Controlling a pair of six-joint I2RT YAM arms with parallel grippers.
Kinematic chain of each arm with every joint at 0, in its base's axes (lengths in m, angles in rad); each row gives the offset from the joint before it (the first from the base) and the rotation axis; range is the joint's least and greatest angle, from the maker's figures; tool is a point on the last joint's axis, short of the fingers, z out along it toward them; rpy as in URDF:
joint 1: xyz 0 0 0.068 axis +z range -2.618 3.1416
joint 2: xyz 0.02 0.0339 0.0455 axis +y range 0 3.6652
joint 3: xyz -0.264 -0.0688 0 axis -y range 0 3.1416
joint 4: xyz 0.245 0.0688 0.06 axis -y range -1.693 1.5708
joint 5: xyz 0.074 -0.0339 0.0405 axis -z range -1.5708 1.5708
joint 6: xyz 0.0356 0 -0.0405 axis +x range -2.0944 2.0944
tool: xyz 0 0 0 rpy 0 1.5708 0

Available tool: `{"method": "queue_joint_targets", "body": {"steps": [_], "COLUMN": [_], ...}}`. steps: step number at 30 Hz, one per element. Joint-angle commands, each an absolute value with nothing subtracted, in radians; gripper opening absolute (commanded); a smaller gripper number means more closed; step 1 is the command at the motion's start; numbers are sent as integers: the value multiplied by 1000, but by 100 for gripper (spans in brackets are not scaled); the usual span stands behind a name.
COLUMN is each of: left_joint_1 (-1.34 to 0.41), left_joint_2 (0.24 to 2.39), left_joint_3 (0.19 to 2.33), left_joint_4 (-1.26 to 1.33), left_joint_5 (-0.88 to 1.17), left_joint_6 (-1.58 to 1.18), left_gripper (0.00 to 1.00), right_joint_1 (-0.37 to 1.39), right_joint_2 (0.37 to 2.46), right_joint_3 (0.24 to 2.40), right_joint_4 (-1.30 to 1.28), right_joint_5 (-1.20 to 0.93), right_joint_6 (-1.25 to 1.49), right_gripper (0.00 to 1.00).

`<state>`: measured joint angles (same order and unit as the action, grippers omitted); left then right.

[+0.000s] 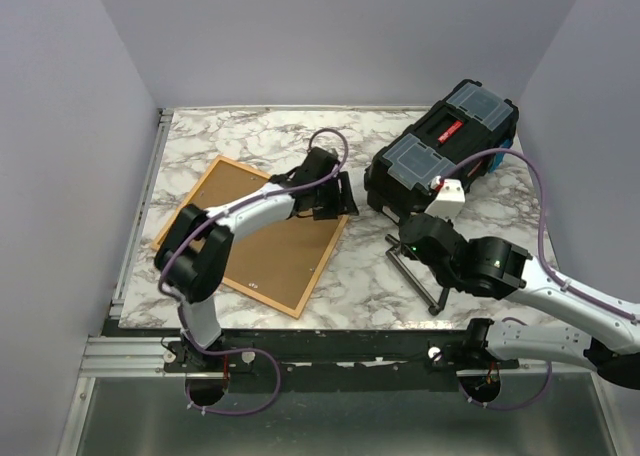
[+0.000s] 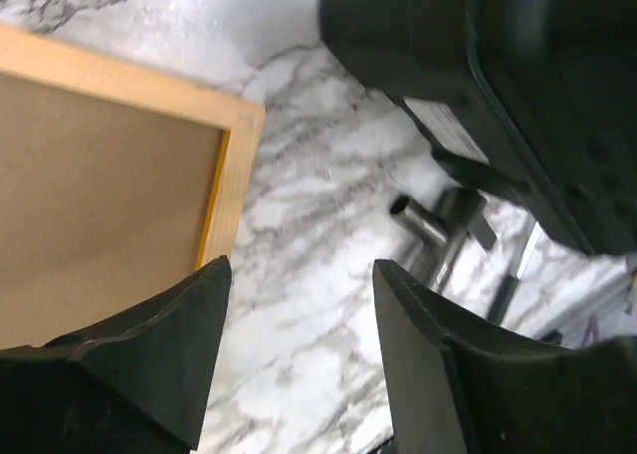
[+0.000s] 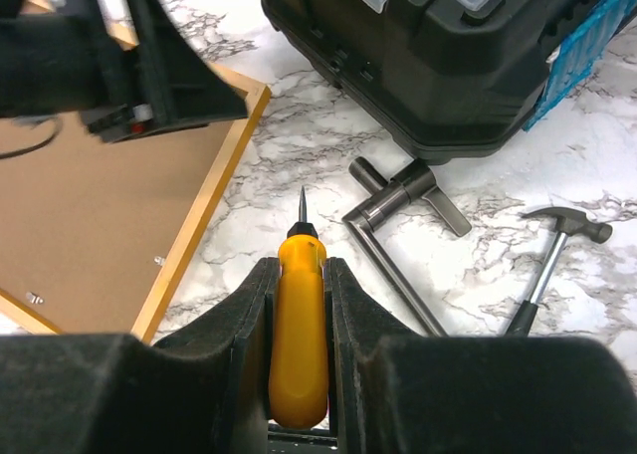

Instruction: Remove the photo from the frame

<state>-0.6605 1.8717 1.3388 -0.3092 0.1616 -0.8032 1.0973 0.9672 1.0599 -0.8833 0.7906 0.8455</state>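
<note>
Frame (image 1: 322,268) is laid back-up on the left half of the bench (image 1: 375,281), turned at an angle, with its light wood border showing. Photo (image 1: 275,256) is seated inside it, face down; only the brown backing is seen. Two small metal tabs (image 3: 159,260) are noted on the backing near the frame's near edge.

Left arm (image 1: 255,208) is reached across the frame to its far right corner. Left jaws are spread, with nothing between them, and are held over bare marble just beside that corner.

Right arm (image 1: 480,261) is placed at the right of the bench. Right jaws are pinched on the yellow handle of a screwdriver (image 3: 299,325), its tip pointed away from the wrist, between the frame and the toolbox (image 1: 440,156).

An L-shaped wrench (image 3: 398,200) is lying just in front of the toolbox, and a hammer (image 3: 557,240) is to its right.
</note>
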Motion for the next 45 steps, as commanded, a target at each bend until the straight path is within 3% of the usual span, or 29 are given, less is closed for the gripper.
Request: {"method": "queue_joint_targets", "body": {"steps": [1,7,13,26,36,45], "left_joint_1": [-641,-742,-970,-1082,-1073,-969], "left_joint_2": [1609,1324,1218,1440,1579,1644], "left_joint_3": [1146,827,733,758,862,970], "left_joint_4": [-218,-278,-464,-483,-440,-309], "left_joint_5": [248,89,-194,-300,-276,-118], "left_joint_6": [-737,-663,-757,-812,-974,-1029], "left_gripper": [61,58,51,41,1,0], "right_joint_1": [1093,1092,1092,1091,1091,1091], "right_joint_2": [989,1009,1030,996,991,997], "right_joint_3": [1066,1055,1059,1039,1037,1031], "right_joint_4": [-852,-799,-758,-763,-776,-780], "right_joint_5": [778,764,750,743,738,729], "right_joint_6": [842,811,789,800,813,831], "right_gripper": [1,1,1,1,1,1]}}
